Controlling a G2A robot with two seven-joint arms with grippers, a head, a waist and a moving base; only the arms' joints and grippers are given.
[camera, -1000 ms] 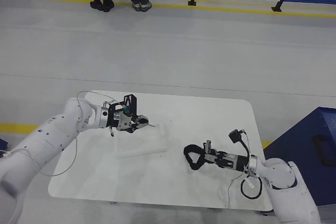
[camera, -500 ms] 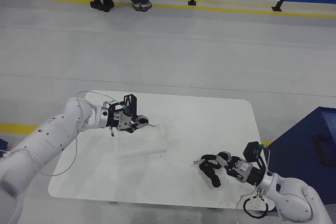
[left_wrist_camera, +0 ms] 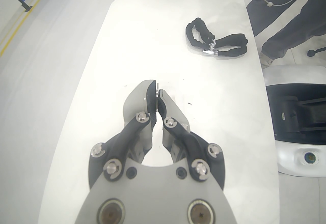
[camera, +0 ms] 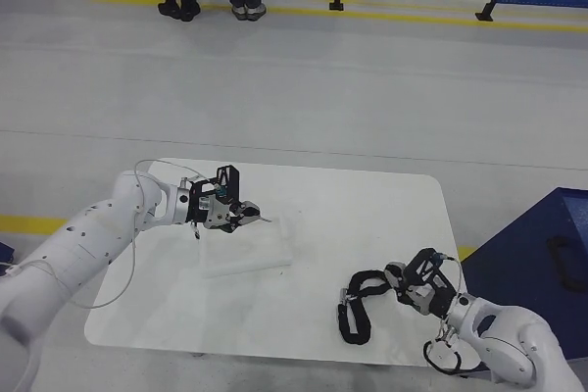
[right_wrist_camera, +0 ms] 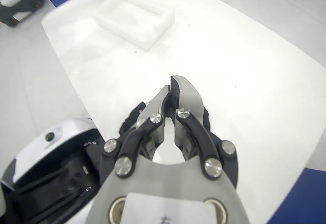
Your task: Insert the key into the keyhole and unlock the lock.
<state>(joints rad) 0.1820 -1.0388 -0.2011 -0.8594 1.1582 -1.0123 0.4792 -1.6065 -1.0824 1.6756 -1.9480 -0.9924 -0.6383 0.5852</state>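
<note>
Top view: the right end effector (camera: 408,278), fingers closed, has pulled back to the lower right, and the chain lock (camera: 355,312) lies on the table. Left end effector (camera: 245,214) still pinches the key (camera: 263,219) at centre left, well apart; insertion not begun.

The chain lock (left_wrist_camera: 231,40) is black with a silver barrel (left_wrist_camera: 210,53), the key (left_wrist_camera: 157,88) silver, table (left_wrist_camera: 132,44) and foam tray (right_wrist_camera: 163,24) white.

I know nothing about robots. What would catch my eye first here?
The left gripper stands out, pinching a thin metal key above the white table. Near the table's front edge, a black chain lock lies by the right gripper.
</note>
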